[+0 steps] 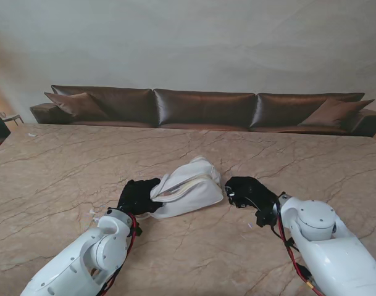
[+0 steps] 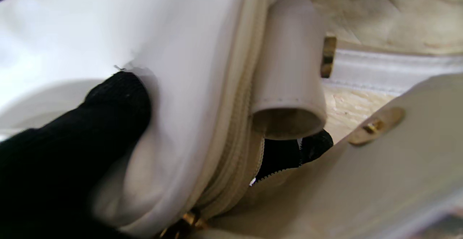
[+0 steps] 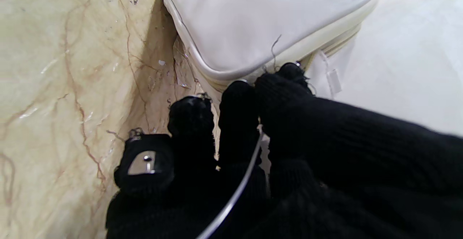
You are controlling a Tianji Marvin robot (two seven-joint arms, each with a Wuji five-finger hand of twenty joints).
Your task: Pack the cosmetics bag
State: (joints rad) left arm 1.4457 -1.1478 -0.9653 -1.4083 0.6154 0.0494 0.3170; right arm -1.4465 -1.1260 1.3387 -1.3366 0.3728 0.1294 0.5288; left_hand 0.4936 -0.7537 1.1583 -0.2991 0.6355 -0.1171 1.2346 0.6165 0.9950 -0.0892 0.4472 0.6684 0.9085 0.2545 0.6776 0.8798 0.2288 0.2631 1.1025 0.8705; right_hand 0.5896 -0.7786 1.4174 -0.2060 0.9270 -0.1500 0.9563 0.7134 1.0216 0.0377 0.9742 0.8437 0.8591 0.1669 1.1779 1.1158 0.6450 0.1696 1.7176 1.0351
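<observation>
The cosmetics bag (image 1: 189, 188), white, lies mid-table between my two gloved hands. My left hand (image 1: 137, 196) grips its left end, one finger (image 2: 108, 105) pressing the outer wall beside the cream zipper (image 2: 235, 130). My right hand (image 1: 248, 191) rests at its right edge, fingertips (image 3: 235, 90) touching the seam; I cannot tell whether it grips

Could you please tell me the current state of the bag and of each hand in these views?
White leather cosmetics bag: lying on its side, zipper open.
Black-gloved left hand: gripping the bag's edge, a finger pressed into the leather.
Black-gloved right hand: fingertips at the bag's corner; grip unclear.
</observation>
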